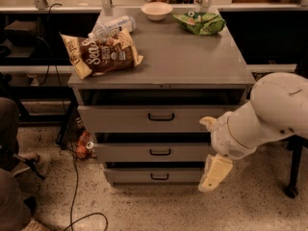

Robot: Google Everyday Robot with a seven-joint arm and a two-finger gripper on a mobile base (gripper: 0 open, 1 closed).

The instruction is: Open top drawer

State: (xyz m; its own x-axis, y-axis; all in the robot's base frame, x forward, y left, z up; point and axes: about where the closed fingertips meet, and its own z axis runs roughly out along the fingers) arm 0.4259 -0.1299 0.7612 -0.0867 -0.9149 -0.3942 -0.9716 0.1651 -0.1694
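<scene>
Gripper (211, 148): jaws spread, the two cream fingers (215, 172) well apart, one pointing down, the other a short tip up by the wrist; nothing between them. White arm (269, 112) runs off to the right and up from the jaws.

Top drawer (139, 119): just left of the jaws, level with the upper fingertip, which overlaps the right end of its front panel in view; contact cannot be told. Its black handle (161, 116) is left of the jaws, apart from them. A dark gap shows above the panel.

Middle drawer (154, 152): left of the jaws, at their height. Bottom drawer (154, 176): left of the lower finger.

Cabinet top (192, 57): above the jaws. On it, farther up and left: brown chip bag (101, 54), lying flat; water bottle (111, 27) on its side behind the bag, touching it; white bowl (157, 11) at the back edge. Green bag (199, 22) almost straight above the jaws, at the back.

Black cable (72, 186) on the speckled floor, far left and low
</scene>
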